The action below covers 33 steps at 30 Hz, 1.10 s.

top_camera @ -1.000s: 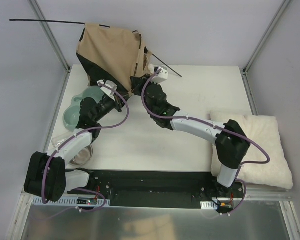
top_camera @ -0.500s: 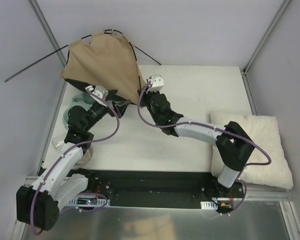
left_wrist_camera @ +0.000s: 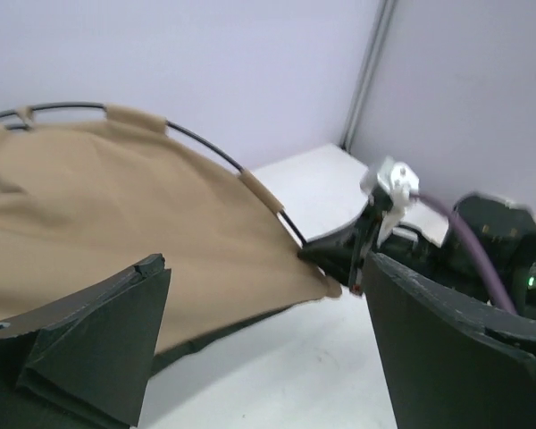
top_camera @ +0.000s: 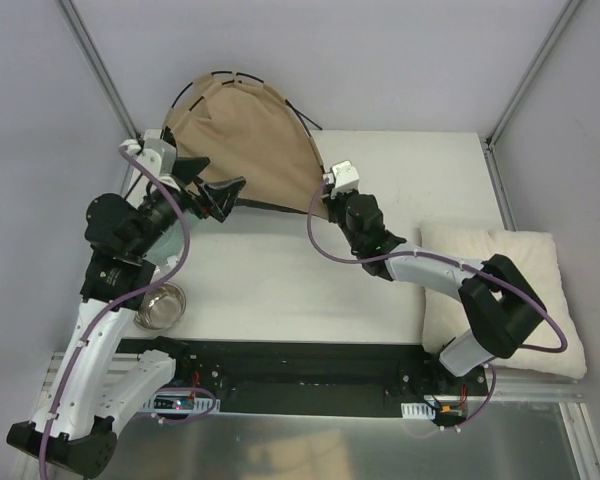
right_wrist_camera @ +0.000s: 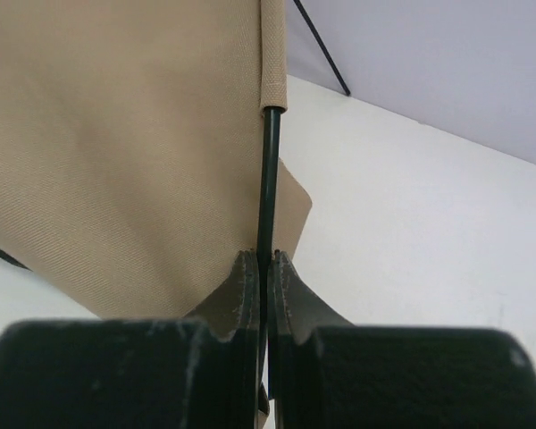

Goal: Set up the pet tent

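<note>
The pet tent (top_camera: 255,140) stands at the table's (top_camera: 410,170) far edge, left of its middle, with its tan fabric stretched under an arched black pole (right_wrist_camera: 268,179). The right gripper (right_wrist_camera: 266,268) is clamped on that pole near the table's middle. The left gripper (top_camera: 220,172) hangs above the table's left side, its fingers spread apart and holding nothing.

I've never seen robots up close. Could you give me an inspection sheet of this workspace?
Surface: white table.
Job's things: tan tent arched at the far-left corner, black pole threaded through its loops.
Clutter: metal bowl near left; cream cushion at right.
End effectors: left end effector open, holding nothing; right end effector shut on pole.
Cables: purple cable looping along each arm.
Surroundings: grey walls, metal frame posts.
</note>
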Tool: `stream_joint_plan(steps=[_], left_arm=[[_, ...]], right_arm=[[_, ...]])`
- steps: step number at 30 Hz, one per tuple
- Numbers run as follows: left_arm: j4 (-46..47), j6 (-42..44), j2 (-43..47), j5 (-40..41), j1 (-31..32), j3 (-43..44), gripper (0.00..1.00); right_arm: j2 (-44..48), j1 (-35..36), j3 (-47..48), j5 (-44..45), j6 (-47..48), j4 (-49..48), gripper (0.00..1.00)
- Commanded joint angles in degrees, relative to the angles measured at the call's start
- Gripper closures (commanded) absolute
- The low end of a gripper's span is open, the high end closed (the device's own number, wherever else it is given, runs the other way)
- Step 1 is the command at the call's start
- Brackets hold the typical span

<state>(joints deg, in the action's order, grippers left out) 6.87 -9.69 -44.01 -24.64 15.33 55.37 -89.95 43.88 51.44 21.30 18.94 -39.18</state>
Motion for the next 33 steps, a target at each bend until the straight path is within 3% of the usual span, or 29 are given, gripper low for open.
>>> stream_joint_plan(steps=[1, 7, 13, 18, 26, 29, 33], left_arm=[[-9.6, -1.12, -1.95, 9.24, 0.05, 8.34, 0.01], [-16.78, 3.97, -5.9, 19.45, 0.05, 15.98, 0.01], [-28.05, 8.19, -10.92, 30.0, 0.05, 22.67, 0.01], [-34.55, 7.93, -13.9, 35.36, -0.74, 23.28, 0.01], [-38.25, 8.64, -17.68, 36.17, -5.65, 23.46, 0.04], [-39.21, 7.42, -19.79, 31.16, -8.38, 24.34, 0.16], [-40.36, 6.62, -21.82, 24.74, -9.79, 25.66, 0.5]], right_arm=[[3.81, -3.61, -3.71, -3.45, 6.9, -2.66, 0.96], [6.63, -5.82, -7.32, -2.84, 6.9, -1.87, 0.82], [9.79, -6.88, -9.25, -2.32, 4.36, -1.26, 0.29], [16.19, -7.4, -8.81, -1.18, -1.08, 5.5, 0.1], [24.38, -9.51, -6.97, -8.98, -11.72, 17.81, 0.06], [24.83, -9.86, -6.88, -9.7, -11.82, 20.37, 0.02], [26.14, -10.65, -8.46, -8.91, -11.73, 21.34, 0.02]])
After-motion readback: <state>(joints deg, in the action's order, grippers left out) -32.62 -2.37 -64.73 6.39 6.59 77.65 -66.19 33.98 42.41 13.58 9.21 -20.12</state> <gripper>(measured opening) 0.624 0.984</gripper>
